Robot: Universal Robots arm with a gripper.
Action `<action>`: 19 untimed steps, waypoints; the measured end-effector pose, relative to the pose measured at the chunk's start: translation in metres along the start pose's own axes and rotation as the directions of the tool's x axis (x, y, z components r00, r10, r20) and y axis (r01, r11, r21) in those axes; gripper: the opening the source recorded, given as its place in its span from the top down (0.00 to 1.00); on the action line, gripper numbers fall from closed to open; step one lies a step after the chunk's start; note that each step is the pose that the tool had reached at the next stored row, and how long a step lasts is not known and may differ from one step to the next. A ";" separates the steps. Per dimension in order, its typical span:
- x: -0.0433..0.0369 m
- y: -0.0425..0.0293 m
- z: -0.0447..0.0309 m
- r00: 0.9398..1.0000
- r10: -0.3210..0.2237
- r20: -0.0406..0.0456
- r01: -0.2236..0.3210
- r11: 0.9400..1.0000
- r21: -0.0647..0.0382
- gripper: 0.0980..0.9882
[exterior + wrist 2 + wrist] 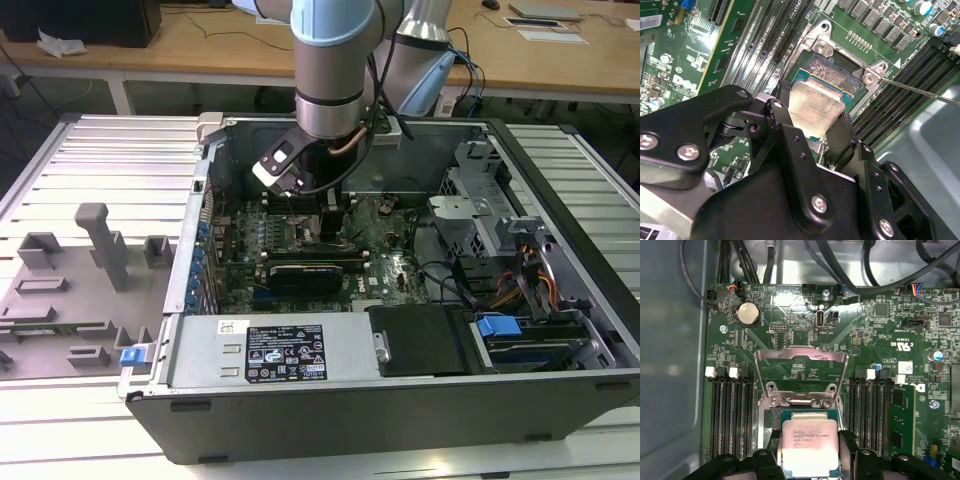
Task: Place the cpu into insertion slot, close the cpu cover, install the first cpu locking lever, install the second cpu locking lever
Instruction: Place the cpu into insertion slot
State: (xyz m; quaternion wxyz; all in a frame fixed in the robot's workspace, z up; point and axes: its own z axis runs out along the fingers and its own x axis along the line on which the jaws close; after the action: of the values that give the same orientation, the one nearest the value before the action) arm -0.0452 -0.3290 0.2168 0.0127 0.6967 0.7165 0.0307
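- The pincer (812, 119) is clenched on the cpu (815, 102). One black finger (781, 114) presses against each of two opposite edges of the chip.
- In the first wrist view the same grip shows, with the pincer (810, 444) framing the cpu (811, 452), whose silver top faces up.
- The cpu sits over the insertion slot (836, 66) and covers most of it. One dark strip of the slot, with its glinting contacts, is exposed beyond the chip's far edge. I cannot tell whether the chip is fully seated.
- The cpu cover (775, 355) stands swung open, raised on its hinge at the slot's far side, and the green board shows through its window.
- A thin metal lever (920, 93) juts out unlatched from a corner of the slot's bracket, away from the chip.
- Black memory slots (730, 415) flank the slot on both sides.
- In the exterior view the pincer (335, 236) reaches down onto the motherboard (395, 250), at about eleven o'clock from the middle of the open computer case (330, 410).
- A grey fixture tray (60, 300) lies at nine o'clock of the case, just beside it.
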 end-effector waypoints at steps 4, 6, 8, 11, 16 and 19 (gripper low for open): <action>0.0028 -0.0021 0.0029 1.000 0.000 0.000 0.000 1.000 0.000 0.50; 0.0033 -0.0036 0.0051 1.000 0.001 0.000 -0.001 1.000 0.000 0.50; 0.0035 -0.0049 0.0075 1.000 0.014 0.001 -0.014 1.000 0.000 0.50; 0.0045 -0.0053 0.0105 0.999 0.036 0.002 -0.036 0.999 -0.001 0.50; 0.0059 -0.0054 0.0130 0.999 0.045 0.003 -0.045 0.999 -0.001 0.50; 0.0064 -0.0069 0.0155 0.998 0.056 0.003 -0.056 0.998 -0.002 0.50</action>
State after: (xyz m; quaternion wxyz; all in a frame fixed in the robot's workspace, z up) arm -0.0513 -0.3223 0.2011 0.0136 0.7166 0.6967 0.0304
